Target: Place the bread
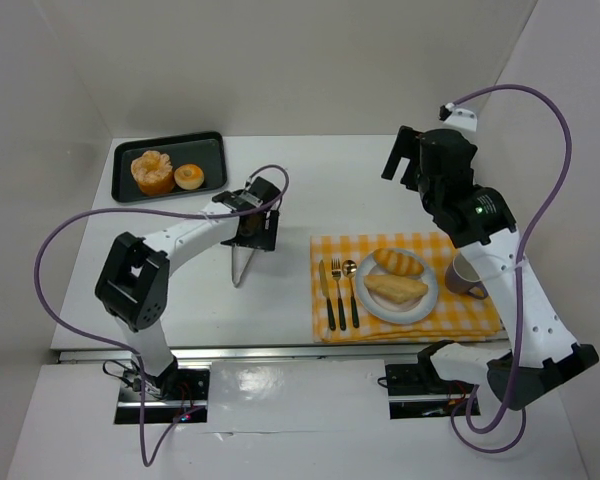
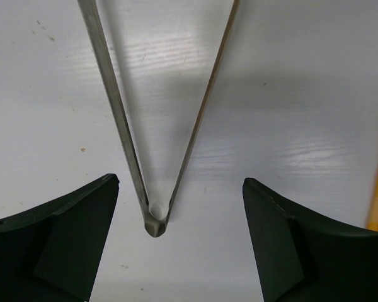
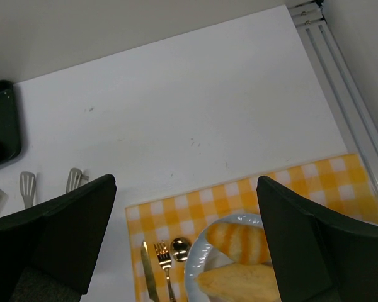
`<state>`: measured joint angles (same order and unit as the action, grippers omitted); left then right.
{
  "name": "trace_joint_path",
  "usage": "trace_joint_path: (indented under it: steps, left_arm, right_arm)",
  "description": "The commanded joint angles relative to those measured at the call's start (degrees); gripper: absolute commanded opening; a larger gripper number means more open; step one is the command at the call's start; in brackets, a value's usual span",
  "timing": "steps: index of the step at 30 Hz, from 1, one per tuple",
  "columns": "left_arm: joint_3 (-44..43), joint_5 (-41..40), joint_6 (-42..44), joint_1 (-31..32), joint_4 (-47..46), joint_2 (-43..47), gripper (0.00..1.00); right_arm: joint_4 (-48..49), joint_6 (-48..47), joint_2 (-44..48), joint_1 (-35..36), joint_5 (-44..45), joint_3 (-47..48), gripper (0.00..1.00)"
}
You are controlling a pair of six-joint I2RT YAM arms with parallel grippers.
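Two breads lie on the white plate [image 1: 427, 305]: a striped roll [image 1: 398, 262] and a long pale loaf [image 1: 396, 289]. The right wrist view shows them too, roll [image 3: 239, 242] above loaf [image 3: 239, 282]. Metal tongs [image 1: 240, 262] lie on the table left of the placemat. My left gripper [image 1: 248, 235] hangs low over them, open. In its wrist view the tongs' hinge [image 2: 154, 223] sits between the spread fingers [image 2: 82, 226], touching neither. My right gripper [image 1: 400, 160] is raised at the back right, open and holding nothing [image 3: 186, 182].
A dark tray [image 1: 210, 150] at the back left holds a large round bun [image 1: 153, 172] and a smaller one [image 1: 189, 177]. On the yellow checked placemat [image 1: 480, 322] lie a knife [image 1: 327, 295], fork [image 1: 338, 290] and spoon [image 1: 351, 290]. A mug [image 1: 465, 275] stands right of the plate.
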<state>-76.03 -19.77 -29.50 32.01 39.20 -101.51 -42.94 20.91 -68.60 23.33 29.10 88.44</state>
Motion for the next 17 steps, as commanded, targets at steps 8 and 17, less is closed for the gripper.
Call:
trace_joint_path:
  steps: [8, 17]
  left_arm:
    - [-6.5, 5.5, 0.0, -6.0, -1.0, 21.1, 0.95]
    - [0.6, 8.5, -1.8, -9.8, -8.3, 32.1, 1.00]
  right_arm:
    - [-6.9, 1.2, -14.4, -0.1, -5.1, 1.8, 1.00]
    - [-4.9, 1.7, -16.6, -0.1, -6.6, -2.0, 1.00]
